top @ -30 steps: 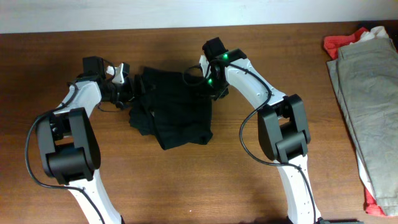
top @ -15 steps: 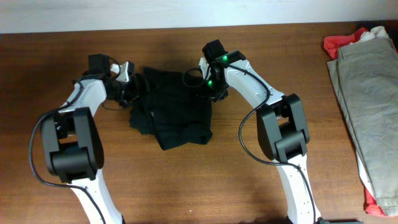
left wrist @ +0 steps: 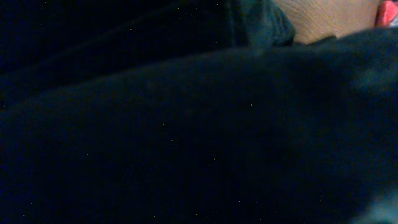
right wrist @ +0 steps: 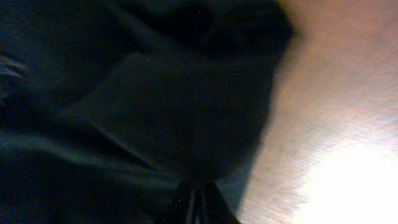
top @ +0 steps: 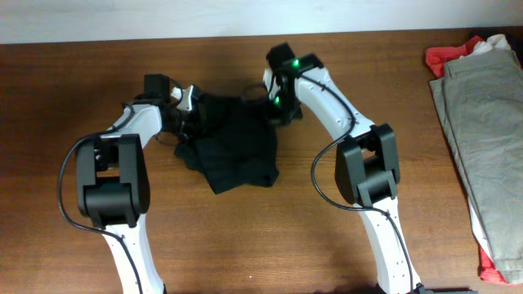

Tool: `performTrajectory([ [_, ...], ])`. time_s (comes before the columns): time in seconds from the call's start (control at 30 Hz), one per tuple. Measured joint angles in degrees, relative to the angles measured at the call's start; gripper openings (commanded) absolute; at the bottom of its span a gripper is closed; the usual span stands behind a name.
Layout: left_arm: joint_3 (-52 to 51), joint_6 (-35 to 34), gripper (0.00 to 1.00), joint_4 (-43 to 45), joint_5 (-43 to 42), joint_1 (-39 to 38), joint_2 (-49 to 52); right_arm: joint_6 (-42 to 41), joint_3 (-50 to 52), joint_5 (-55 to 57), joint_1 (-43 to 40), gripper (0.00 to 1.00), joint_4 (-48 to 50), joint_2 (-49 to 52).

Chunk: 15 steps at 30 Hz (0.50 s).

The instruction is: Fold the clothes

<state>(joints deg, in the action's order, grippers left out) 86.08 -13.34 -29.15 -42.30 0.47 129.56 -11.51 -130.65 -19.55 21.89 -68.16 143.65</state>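
At the far middle of the surface [top: 245,253]: right tool [top: 274,113], jaws together, pinching the far right edge of the black garment [top: 237,151]. Left tool [top: 188,110]: pressed into the garment's far left edge, with cloth filling its camera; whether its jaws are apart or together cannot be told. Garment: crumpled, lying between both arms. Surface: brown wood grain. Right edge: grey-beige trousers [top: 482,122] lying over a red cloth [top: 448,55]. Far edge: pale wall strip [top: 163,16].
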Motion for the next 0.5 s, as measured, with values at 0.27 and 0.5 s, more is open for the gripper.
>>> performTrajectory([
  [0.27,5.3,-5.2,0.01,-1.7,6.0,22.5,0.4,1.3,-21.3,3.5,-5.7,0.04,-12.1,0.5],
  [0.5,6.4,-9.7,0.01,-3.0,8.3,42.6,-4.5,1.7,-21.3,3.2,-4.9,0.04,-14.6,0.5],
])
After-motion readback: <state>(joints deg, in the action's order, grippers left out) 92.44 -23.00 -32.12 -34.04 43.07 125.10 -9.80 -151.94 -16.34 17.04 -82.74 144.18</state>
